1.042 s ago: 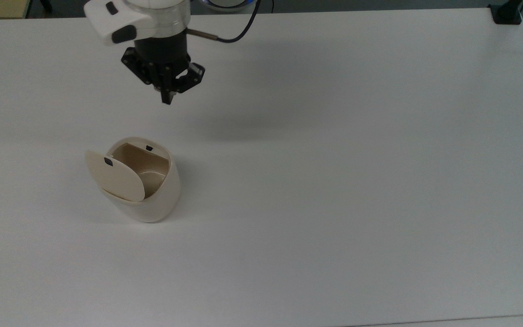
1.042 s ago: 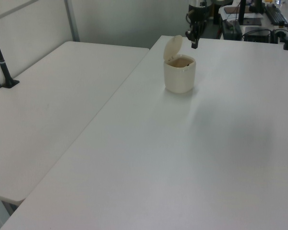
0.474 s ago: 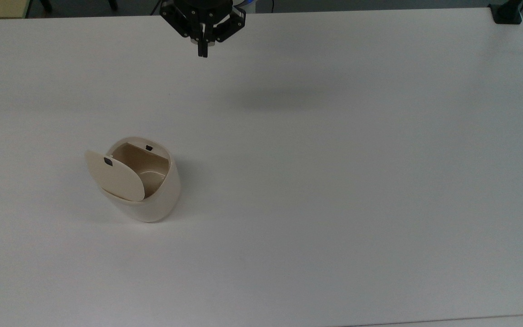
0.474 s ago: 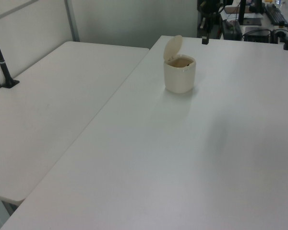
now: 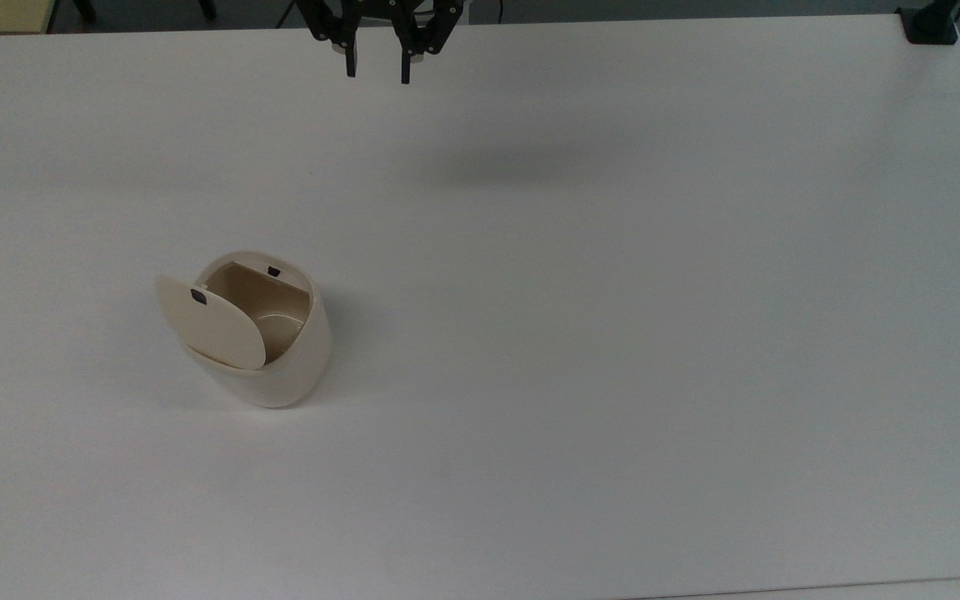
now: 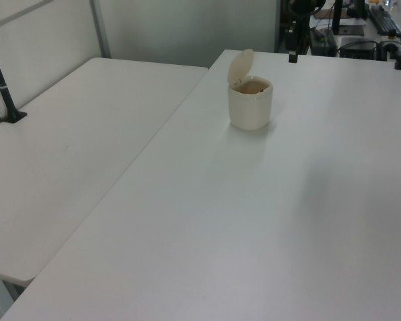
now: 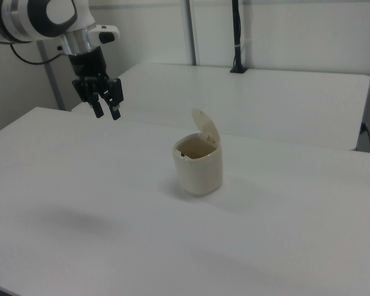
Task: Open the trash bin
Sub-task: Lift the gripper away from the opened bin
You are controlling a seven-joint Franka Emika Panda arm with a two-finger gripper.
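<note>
The cream trash bin (image 5: 267, 367) (image 6: 250, 105) (image 7: 199, 166) stands on the white table with its lid (image 5: 209, 323) (image 7: 205, 127) raised upright, showing a tan inside. A small black button sits at the lid's edge. My black gripper (image 5: 377, 73) (image 7: 107, 111) hangs high over the table's far edge at the top view's top, well away from the bin. Its two fingers are spread apart with nothing between them. In the left view the gripper (image 6: 292, 56) is up and to the right of the bin.
The white table (image 5: 613, 333) stretches wide around the bin. A second white table (image 6: 73, 154) adjoins it on the left view's left. A black clamp (image 5: 930, 25) sits at the top view's top right corner. Desks with equipment stand beyond the table in the left view.
The gripper rose and moved away from the bin toward the top view's top, then its fingers spread from shut to open. The bin and its raised lid stayed still.
</note>
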